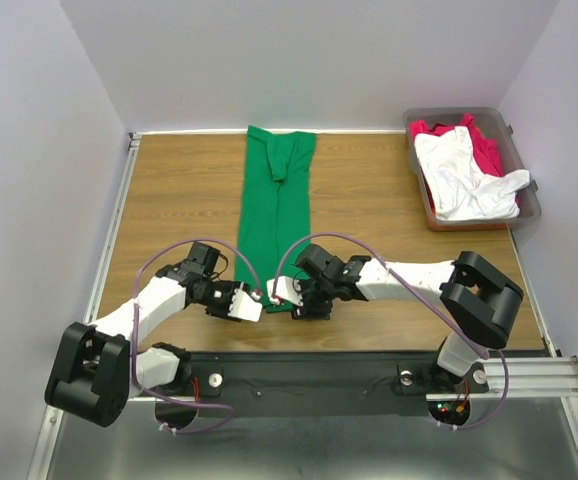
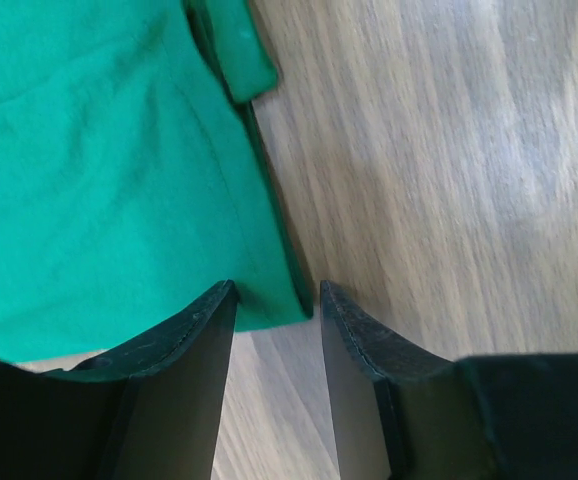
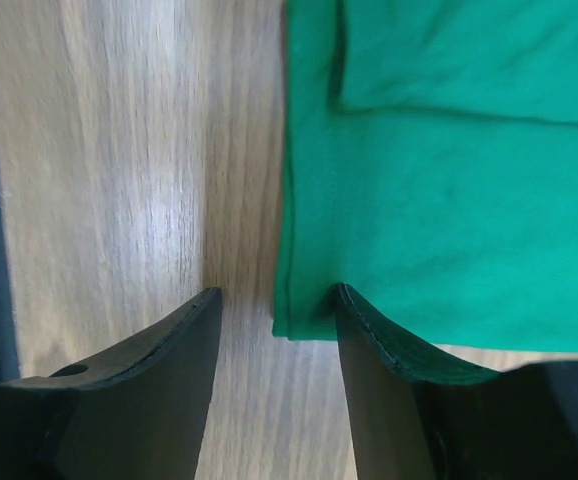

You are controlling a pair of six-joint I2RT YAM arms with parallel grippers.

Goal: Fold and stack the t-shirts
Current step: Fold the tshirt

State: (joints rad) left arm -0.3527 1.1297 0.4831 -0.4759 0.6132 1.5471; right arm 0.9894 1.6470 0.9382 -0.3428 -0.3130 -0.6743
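The green t-shirt lies flat on the wooden table. It is folded into a long, thin strip. The strip runs from the far edge of the table toward the two arms. Its collar end is at the far side.

Both arms reach in low to the near end of the green t-shirt. The left gripper is at the near left corner. The right gripper is at the near right corner. The two grippers are very close to each other.

In the left wrist view, the left gripper has its two black fingers apart. The corner of the green t-shirt sits in the gap between them. The fingers are not squeezing the cloth.

In the right wrist view, the right gripper also has its fingers apart. The edge of the green t-shirt sits in that gap, next to one finger.

At the far right of the table is a grey-brown plastic bin. The white t-shirt is crumpled on top inside it. The red t-shirt lies under the white one.
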